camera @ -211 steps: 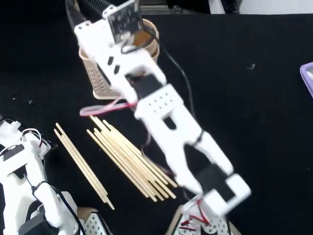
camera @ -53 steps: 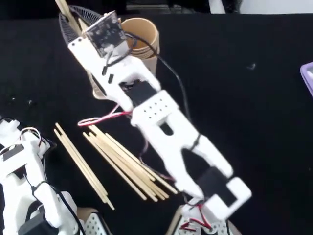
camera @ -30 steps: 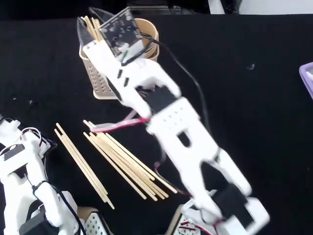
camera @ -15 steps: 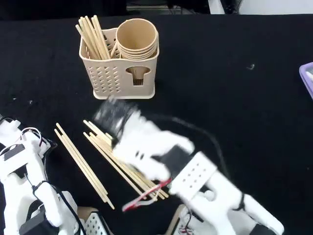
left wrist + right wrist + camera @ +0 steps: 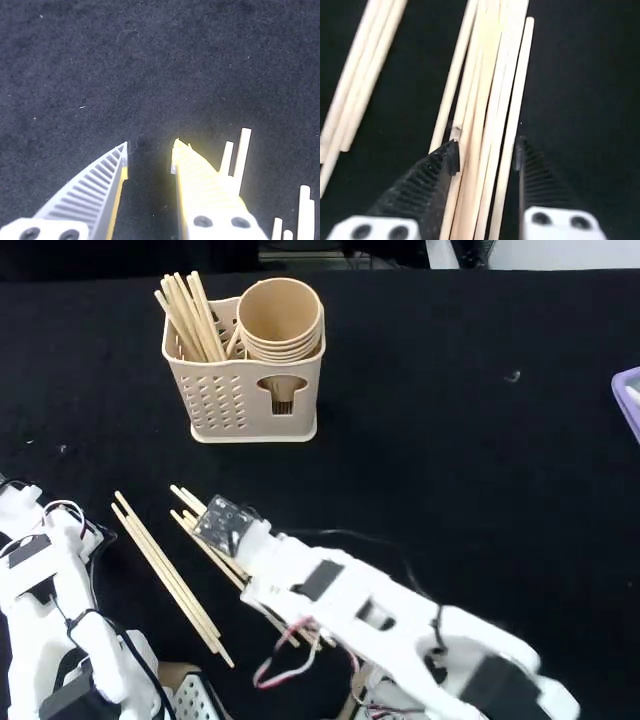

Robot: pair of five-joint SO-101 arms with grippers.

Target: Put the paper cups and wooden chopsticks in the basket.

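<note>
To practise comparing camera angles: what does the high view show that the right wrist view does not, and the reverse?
High view: the basket holding stacked paper cups and upright chopsticks. Right wrist view: the right gripper, open, with loose chopsticks between its jaws. Both: those loose chopsticks lying on the black table.

Stacked tan paper cups (image 5: 281, 315) stand upright in the beige perforated basket (image 5: 255, 400) beside leaning wooden chopsticks (image 5: 188, 305) (ends poking above the rim); loose chopsticks (image 5: 165, 568) lie flat, well apart from it.
</note>
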